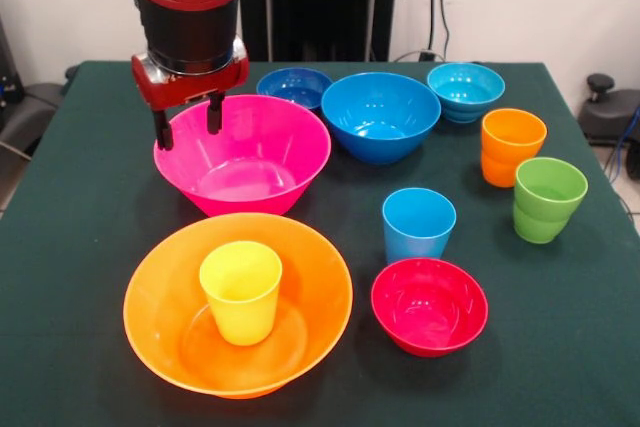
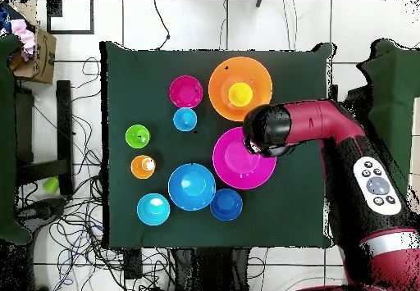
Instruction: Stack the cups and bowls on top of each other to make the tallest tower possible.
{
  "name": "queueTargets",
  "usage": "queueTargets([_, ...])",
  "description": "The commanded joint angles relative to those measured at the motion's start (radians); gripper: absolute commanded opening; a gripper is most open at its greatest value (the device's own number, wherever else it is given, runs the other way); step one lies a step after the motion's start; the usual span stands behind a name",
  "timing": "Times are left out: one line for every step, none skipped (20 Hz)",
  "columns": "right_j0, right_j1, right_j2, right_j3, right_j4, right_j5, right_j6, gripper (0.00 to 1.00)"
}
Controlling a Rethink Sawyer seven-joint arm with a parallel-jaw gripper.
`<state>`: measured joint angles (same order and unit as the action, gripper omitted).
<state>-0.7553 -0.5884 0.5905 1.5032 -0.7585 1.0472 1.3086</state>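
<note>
So we've got the hand (image 1: 186, 119) open, fingers straddling the far-left rim of the big pink bowl (image 1: 243, 155). Yellow cup (image 1: 241, 291) sits upright inside the big orange bowl (image 1: 238, 303) at the near edge of the green surface (image 1: 80, 247)

The red and black arm (image 1: 188, 7) is cut off by the top edge in the front view. From overhead, its wrist hides the gripper entirely and covers part of the rim of the large pink bowl (image 2: 238, 163). In the front view, the yellow cup (image 1: 241, 290) hides part of the floor of the large orange bowl (image 1: 160, 297). The medium blue bowl (image 1: 380, 115) overlaps the edge of the small dark blue bowl (image 1: 293, 86).
</note>
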Motion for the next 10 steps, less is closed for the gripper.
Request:
queueTargets([-0.017,0.060,-0.023,0.041,-0.041,-0.072,-0.108,1.00])
queueTargets([-0.014,0.070,-0.032,0.034,-0.061,-0.089,-0.098,1.00])
queueTargets([-0.010,0.080,-0.040,0.028,-0.082,-0.105,-0.088,1.00])
queueTargets([-0.013,0.090,-0.042,0.023,-0.091,-0.117,-0.089,1.00])
queueTargets([-0.012,0.124,-0.045,0.002,-0.107,-0.132,-0.094,1.00])
queueTargets([-0.015,0.134,-0.045,-0.004,-0.111,-0.137,-0.100,1.00])
queueTargets([-0.011,0.154,-0.045,-0.026,-0.121,-0.139,-0.109,1.00])
queueTargets([-0.014,0.159,-0.046,-0.031,-0.124,-0.140,-0.114,1.00])
queueTargets([-0.010,0.174,-0.048,-0.047,-0.129,-0.139,-0.117,1.00])
queueTargets([-0.012,0.183,-0.049,-0.051,-0.131,-0.142,-0.121,1.00])
